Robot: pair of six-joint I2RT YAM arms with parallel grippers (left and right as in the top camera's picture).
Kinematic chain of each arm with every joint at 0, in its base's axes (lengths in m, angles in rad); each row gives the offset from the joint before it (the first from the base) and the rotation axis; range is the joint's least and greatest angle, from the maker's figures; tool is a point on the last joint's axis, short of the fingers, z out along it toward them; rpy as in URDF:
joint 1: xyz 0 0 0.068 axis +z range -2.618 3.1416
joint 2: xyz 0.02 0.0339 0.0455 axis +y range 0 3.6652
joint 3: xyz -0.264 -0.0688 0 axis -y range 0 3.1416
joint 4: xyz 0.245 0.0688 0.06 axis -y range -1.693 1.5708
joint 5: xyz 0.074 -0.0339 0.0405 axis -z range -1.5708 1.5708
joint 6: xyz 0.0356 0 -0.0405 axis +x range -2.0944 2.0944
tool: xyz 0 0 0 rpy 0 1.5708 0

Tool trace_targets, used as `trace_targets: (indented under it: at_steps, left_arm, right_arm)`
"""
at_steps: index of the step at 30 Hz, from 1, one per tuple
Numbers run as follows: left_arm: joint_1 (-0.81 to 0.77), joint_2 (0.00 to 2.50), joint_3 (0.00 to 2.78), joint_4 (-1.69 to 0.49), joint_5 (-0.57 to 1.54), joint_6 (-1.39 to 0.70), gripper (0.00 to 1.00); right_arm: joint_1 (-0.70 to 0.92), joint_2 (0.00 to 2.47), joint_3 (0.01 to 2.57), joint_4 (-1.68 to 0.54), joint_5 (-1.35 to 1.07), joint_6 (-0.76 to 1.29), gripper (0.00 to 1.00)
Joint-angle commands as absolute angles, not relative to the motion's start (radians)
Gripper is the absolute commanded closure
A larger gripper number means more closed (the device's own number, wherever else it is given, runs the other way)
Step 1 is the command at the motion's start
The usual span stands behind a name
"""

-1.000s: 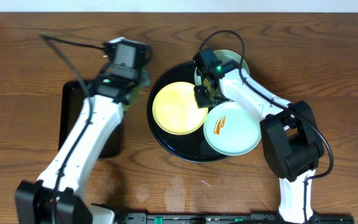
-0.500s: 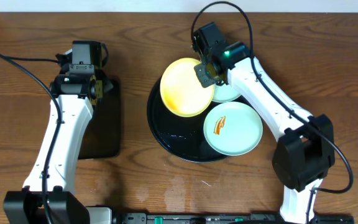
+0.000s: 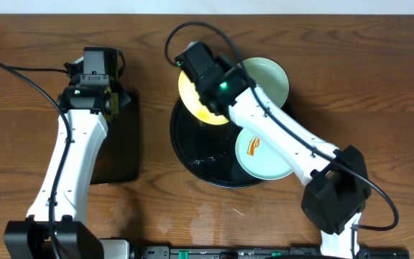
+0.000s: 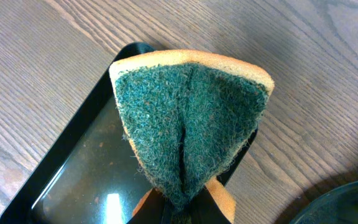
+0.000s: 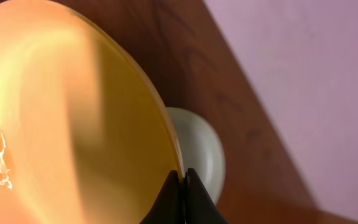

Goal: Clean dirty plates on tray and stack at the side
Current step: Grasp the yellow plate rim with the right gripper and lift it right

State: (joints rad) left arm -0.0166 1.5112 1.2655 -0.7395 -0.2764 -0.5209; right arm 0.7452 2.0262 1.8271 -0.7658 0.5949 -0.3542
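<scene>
Yellow plate [image 5: 73, 124] pinched in closed right claw [image 5: 182, 178].

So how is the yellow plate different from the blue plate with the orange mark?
The yellow plate is pinched at its rim by the right pincer and tilted; the blue plate lies flat on the black tray. The blue plate has an orange smear; the yellow plate shows none I can see. Both are small, round and shallow.

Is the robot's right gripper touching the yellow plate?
Touching. The right wrist view shows the right gripper pinching the rim of the yellow plate. Both fingertips are closed against its edge, with no gap.
</scene>
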Motion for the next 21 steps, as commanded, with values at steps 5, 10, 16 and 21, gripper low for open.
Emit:
trace_targets:
  at_steps: [5,10,16,21]
  left_arm:
    - [-0.012,1.509,1.263,-0.744,-0.301,-0.529,0.93]
    - [-0.012,1.509,1.263,-0.744,-0.301,-0.529,0.93]
    - [-0.012,1.509,1.263,-0.744,-0.301,-0.529,0.93]
    - [-0.012,1.509,1.263,-0.744,-0.301,-0.529,0.92]
  right_arm:
    - [0.773,1.995,1.851,-0.702,0.82,-0.547,0.99]
    - [0.774,1.995,1.851,-0.647,0.871,-0.612,0.99]
    - [0.798,1.995,1.851,-0.628,0.894,-0.638,0.99]
    - [0.805,1.995,1.851,-0.63,0.889,-0.601,0.99]
